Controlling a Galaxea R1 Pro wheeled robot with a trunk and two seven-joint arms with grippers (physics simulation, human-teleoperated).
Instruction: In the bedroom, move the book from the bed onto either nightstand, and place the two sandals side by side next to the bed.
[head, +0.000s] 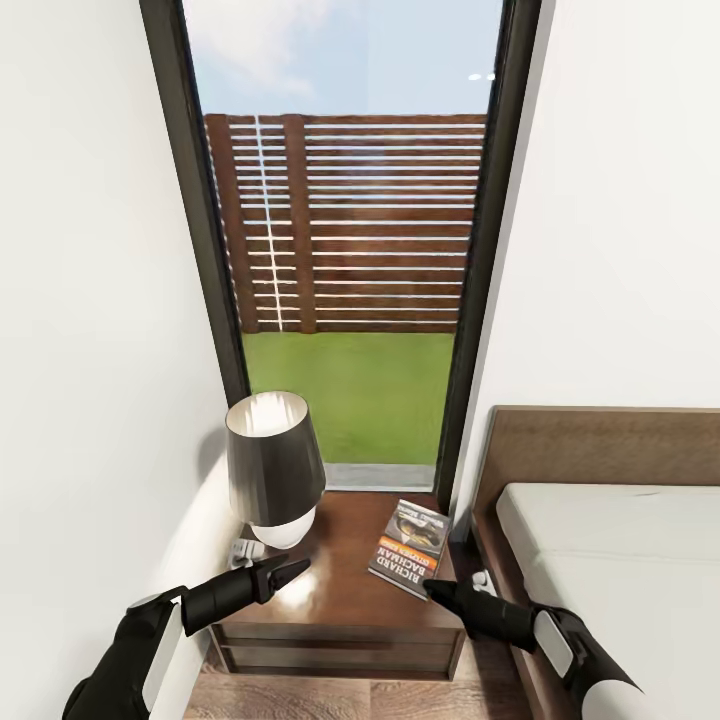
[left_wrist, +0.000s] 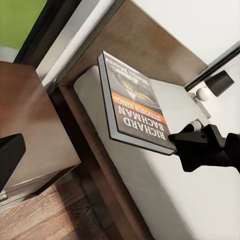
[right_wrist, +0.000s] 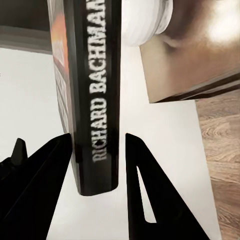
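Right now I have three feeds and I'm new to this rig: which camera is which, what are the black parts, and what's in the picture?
The wide picture comes from the robot's head, looking down over both black arms. The other two come from cameras near each arm's tool.

Ahead is a dark wooden nightstand carrying a lamp, with a tall window behind it and the bed to the right.

The right tool has the book by its lower edge. The right wrist view looks along the spine, a finger on each side. The left wrist view suggests the book is held above the nightstand, not yet resting on it.

The left tool points toward the book, holding nothing.
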